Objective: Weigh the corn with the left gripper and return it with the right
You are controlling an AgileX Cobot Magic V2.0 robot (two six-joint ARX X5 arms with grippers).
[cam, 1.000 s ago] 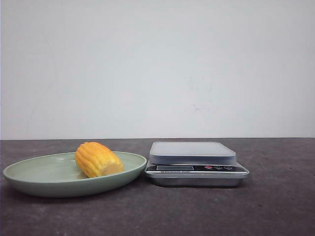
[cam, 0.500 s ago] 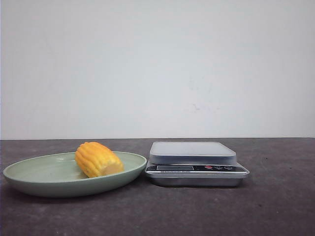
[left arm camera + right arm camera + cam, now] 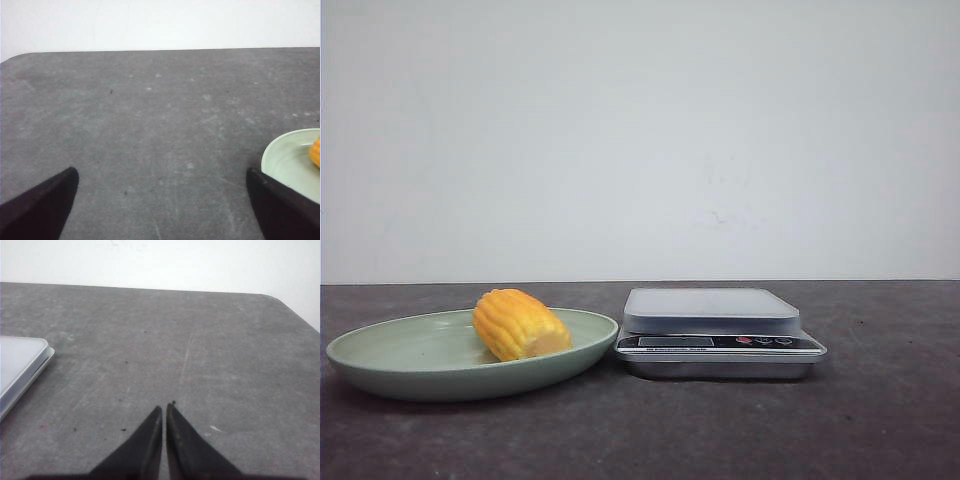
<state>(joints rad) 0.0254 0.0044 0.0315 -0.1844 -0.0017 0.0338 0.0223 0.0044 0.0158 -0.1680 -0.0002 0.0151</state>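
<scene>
The corn (image 3: 519, 324), a short yellow-orange cob piece, lies on its side in the pale green plate (image 3: 400, 372) at the left of the front view. Beside the plate stands a silver kitchen scale (image 3: 718, 330) with nothing on its platform. Neither arm shows in the front view. In the left wrist view my left gripper (image 3: 162, 172) is open wide over bare table, with the plate's rim (image 3: 272, 155) and a sliver of the corn (image 3: 315, 151) off to one side. In the right wrist view my right gripper (image 3: 164, 408) is shut on nothing, away from the scale's corner (image 3: 22, 362).
The dark grey table (image 3: 880, 420) runs to a white wall behind. Its rounded far corners show in both wrist views.
</scene>
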